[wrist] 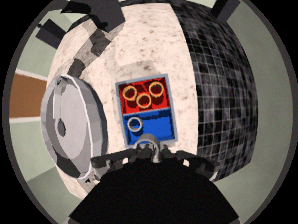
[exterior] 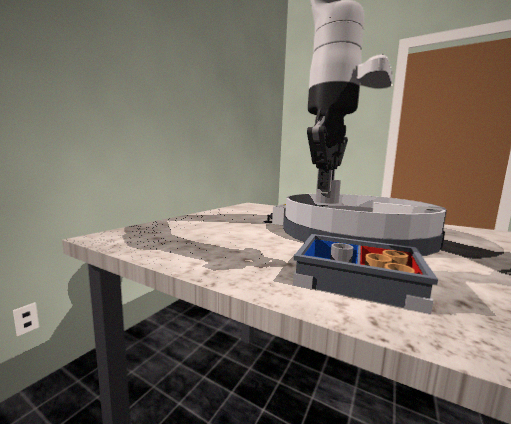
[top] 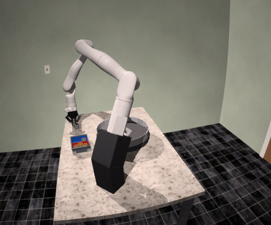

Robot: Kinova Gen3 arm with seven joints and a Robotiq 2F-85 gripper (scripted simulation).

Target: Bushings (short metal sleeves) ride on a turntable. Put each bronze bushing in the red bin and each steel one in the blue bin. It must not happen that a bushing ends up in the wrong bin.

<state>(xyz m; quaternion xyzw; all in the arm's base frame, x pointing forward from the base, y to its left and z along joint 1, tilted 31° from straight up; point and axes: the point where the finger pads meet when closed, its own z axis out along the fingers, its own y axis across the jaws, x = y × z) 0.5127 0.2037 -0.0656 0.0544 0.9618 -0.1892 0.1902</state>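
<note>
My gripper (top: 75, 123) (exterior: 326, 188) (wrist: 156, 146) is shut on a grey steel bushing (top: 76, 126) (exterior: 333, 190) (wrist: 148, 139). It holds the bushing in the air, just beyond the far end of the bin tray and a little above it. The blue bin (top: 76, 138) (exterior: 318, 247) (wrist: 161, 127) holds one steel bushing (top: 84, 138) (exterior: 342, 251) (wrist: 135, 123). The red bin (top: 75, 145) (exterior: 368, 248) (wrist: 164, 104) beside it holds three bronze bushings (top: 80, 144) (exterior: 378, 259) (wrist: 144, 102). The grey turntable (top: 142, 125) (exterior: 363, 216) (wrist: 67, 125) stands behind the bins.
The arm's dark pedestal (top: 110, 159) stands mid-table and hides part of the turntable in the top view. The marble table (top: 76, 185) (exterior: 198, 260) has its left edge close to the bins. A door (exterior: 453, 125) is in the far wall.
</note>
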